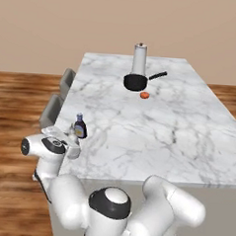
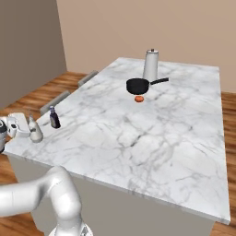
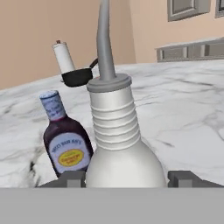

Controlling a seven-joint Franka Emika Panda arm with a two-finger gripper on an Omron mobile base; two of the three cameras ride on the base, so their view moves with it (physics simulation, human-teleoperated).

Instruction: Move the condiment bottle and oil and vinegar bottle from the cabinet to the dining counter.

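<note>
The pincer (image 3: 124,178) is clamped on the oil and vinegar bottle (image 3: 120,144), which stands on the bench (image 1: 154,127) near its corner. The condiment bottle (image 3: 63,135) stands just beside the oil and vinegar bottle.

two bottles (image 2: 55,117), one pan (image 2: 138,85), one paper towel roll, two stools (image 1: 52,111)

Counter (image 1: 153,137): white marble, grey-veined, smooth, polished.
Oil and vinegar bottle (image 3: 120,144): pale matt plastic look, ribbed neck.
Condiment bottle (image 3: 65,140): dark glossy body, paper-like label.
Pan (image 1: 135,82): matt black.
Paper towel roll: matt white.
Floor (image 1: 15,133): wood planks.
</note>
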